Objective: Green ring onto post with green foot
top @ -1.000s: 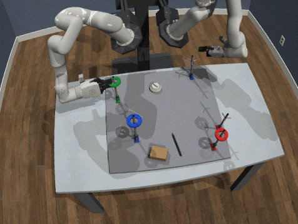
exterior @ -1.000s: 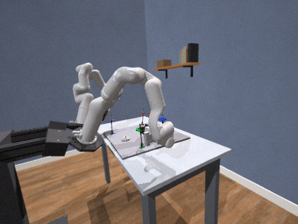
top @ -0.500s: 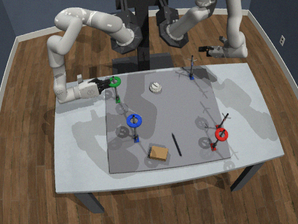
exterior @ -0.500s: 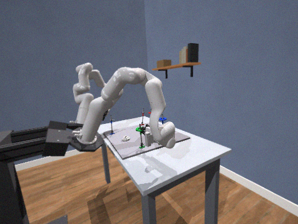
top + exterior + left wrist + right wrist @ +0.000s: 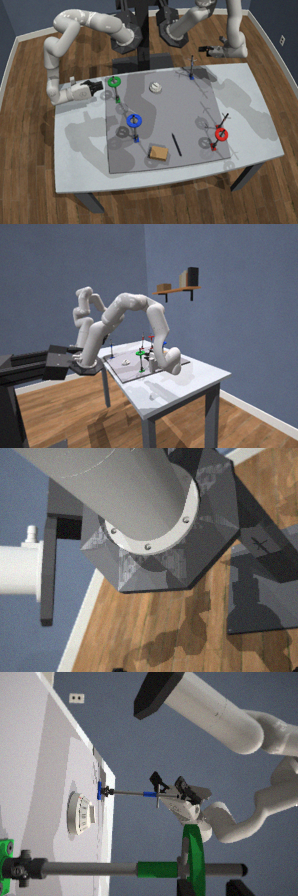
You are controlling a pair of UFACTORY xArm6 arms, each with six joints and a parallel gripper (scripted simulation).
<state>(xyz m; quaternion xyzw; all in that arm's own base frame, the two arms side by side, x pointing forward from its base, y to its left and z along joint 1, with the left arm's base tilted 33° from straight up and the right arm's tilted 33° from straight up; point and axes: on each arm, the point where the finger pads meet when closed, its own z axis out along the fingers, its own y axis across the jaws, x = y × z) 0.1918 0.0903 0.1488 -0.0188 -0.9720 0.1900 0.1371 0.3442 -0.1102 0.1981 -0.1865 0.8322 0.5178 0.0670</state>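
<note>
The green ring (image 5: 110, 84) (image 5: 138, 353) (image 5: 196, 842) is around the upright post with the green foot (image 5: 118, 100) (image 5: 141, 370) (image 5: 6, 859). It looks square to the rod and flat against the post's pins, near the top. My right gripper (image 5: 102, 86) (image 5: 211, 889) is partly open and empty; its fingertips are just off the ring, beside the post top. In the right wrist view one fingertip overlaps the ring's lower edge. My left gripper (image 5: 203, 50) (image 5: 164, 777) is open and empty, beyond the table's back edge, near the bare blue-footed post (image 5: 191, 67) (image 5: 130, 793).
A blue ring (image 5: 128, 121) is on another blue-footed post, in front of the green one. A red ring (image 5: 219, 139) is on a red-footed post beside a ringless red-footed post. A white round object (image 5: 155, 88) (image 5: 77, 814), a black pen (image 5: 176, 144) and a brown box (image 5: 159, 152) lie on the mat.
</note>
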